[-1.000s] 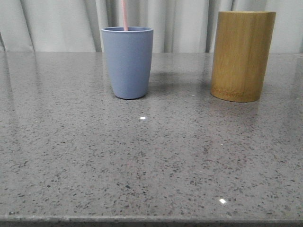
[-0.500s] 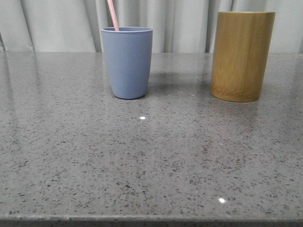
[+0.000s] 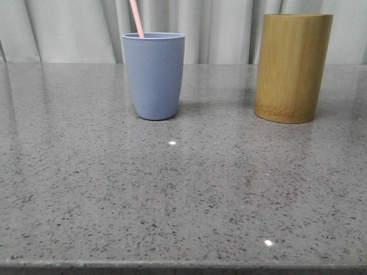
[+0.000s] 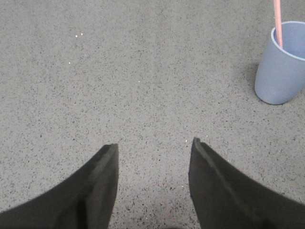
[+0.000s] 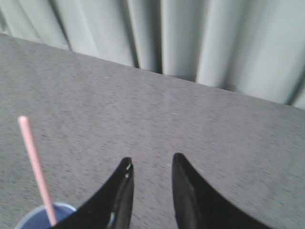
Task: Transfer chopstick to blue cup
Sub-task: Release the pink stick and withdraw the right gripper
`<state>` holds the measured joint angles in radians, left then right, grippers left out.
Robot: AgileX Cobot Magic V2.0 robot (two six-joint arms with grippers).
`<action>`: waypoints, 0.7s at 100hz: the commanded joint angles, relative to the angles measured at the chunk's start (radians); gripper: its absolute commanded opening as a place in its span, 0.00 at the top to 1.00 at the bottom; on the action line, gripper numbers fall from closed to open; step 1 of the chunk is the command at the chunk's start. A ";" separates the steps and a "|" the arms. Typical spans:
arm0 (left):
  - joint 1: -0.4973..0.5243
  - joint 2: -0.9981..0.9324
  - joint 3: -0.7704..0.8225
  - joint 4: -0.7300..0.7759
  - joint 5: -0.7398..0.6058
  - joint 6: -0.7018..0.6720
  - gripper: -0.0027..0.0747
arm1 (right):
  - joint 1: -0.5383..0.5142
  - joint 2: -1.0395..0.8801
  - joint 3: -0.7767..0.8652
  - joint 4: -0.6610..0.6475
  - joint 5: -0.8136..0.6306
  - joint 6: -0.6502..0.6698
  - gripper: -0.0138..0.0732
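Note:
The blue cup (image 3: 153,75) stands upright at the back left of the grey table. A pale pink chopstick (image 3: 136,18) stands in it, leaning left against the rim. The cup (image 4: 281,69) and the chopstick (image 4: 278,23) also show in the left wrist view. My left gripper (image 4: 154,144) is open and empty over bare table, well away from the cup. In the right wrist view the chopstick (image 5: 37,169) rises from the cup's rim (image 5: 28,220). My right gripper (image 5: 152,161) is open and empty, above and beside the cup. Neither gripper shows in the front view.
A tall yellow-brown bamboo cylinder (image 3: 293,67) stands upright at the back right of the table. Pale curtains (image 3: 218,28) hang behind the table's far edge. The speckled grey table (image 3: 183,195) runs to the front edge.
Earlier the chopstick stood nearly straight up in the blue cup. It has since tipped left to lean on the rim. The shadow between the cups has faded.

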<state>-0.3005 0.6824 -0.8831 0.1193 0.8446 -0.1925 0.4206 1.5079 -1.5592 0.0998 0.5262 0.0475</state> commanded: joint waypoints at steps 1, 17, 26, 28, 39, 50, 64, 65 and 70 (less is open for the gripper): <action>0.001 0.001 -0.026 0.006 -0.081 -0.011 0.52 | -0.036 -0.112 0.044 -0.026 -0.069 -0.007 0.58; 0.001 0.001 -0.026 0.006 -0.085 -0.014 0.52 | -0.094 -0.235 0.166 -0.037 -0.091 -0.007 0.58; 0.001 0.001 -0.026 0.006 -0.085 -0.014 0.52 | -0.117 -0.304 0.229 -0.047 -0.100 -0.007 0.58; 0.001 0.001 -0.026 0.006 -0.085 -0.014 0.52 | -0.123 -0.315 0.249 -0.051 -0.100 -0.007 0.58; 0.001 0.001 -0.026 0.006 -0.085 -0.014 0.52 | -0.147 -0.406 0.332 -0.064 -0.099 -0.007 0.58; 0.001 0.001 -0.026 0.006 -0.090 -0.014 0.52 | -0.170 -0.500 0.406 -0.065 -0.100 -0.007 0.58; 0.001 0.001 -0.026 0.006 -0.090 -0.014 0.52 | -0.199 -0.614 0.495 -0.065 -0.100 -0.007 0.58; 0.001 0.001 -0.026 0.006 -0.090 -0.014 0.52 | -0.200 -0.620 0.503 -0.065 -0.100 -0.007 0.58; 0.001 0.001 -0.026 0.006 -0.090 -0.014 0.52 | -0.210 -0.656 0.534 -0.067 -0.100 -0.007 0.58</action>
<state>-0.3005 0.6824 -0.8831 0.1193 0.8364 -0.1925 0.2287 0.9225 -1.0457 0.0453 0.5073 0.0475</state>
